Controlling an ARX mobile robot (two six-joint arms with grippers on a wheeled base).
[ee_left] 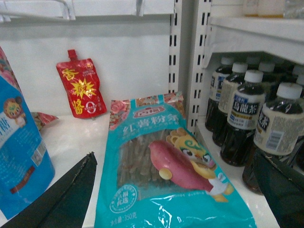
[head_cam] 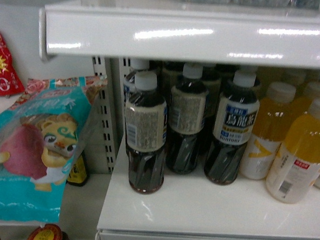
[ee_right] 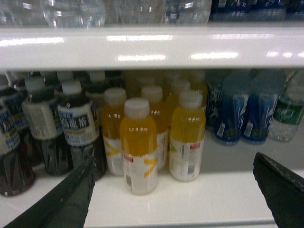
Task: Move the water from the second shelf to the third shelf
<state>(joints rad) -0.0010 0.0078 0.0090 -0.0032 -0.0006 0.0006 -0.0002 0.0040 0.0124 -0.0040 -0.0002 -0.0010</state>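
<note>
The water shows best in the right wrist view: clear bottles (ee_right: 80, 12) line the shelf above the white shelf edge (ee_right: 152, 45), and blue-labelled water bottles (ee_right: 232, 111) stand on the shelf below, right of the yellow drink bottles (ee_right: 138, 142) and dark tea bottles (ee_right: 76, 128). Which row counts as second or third I cannot tell, so the scene fits either a bottle awaiting pickup or one already placed. The right claw (ee_right: 180, 199) hangs spread wide and empty before the yellow drinks; the left claw (ee_left: 175, 199), also spread and empty, faces a teal snack bag (ee_left: 166, 180). Any grasp would need the right claw lined up on one bottle's body without knocking its neighbours.
</note>
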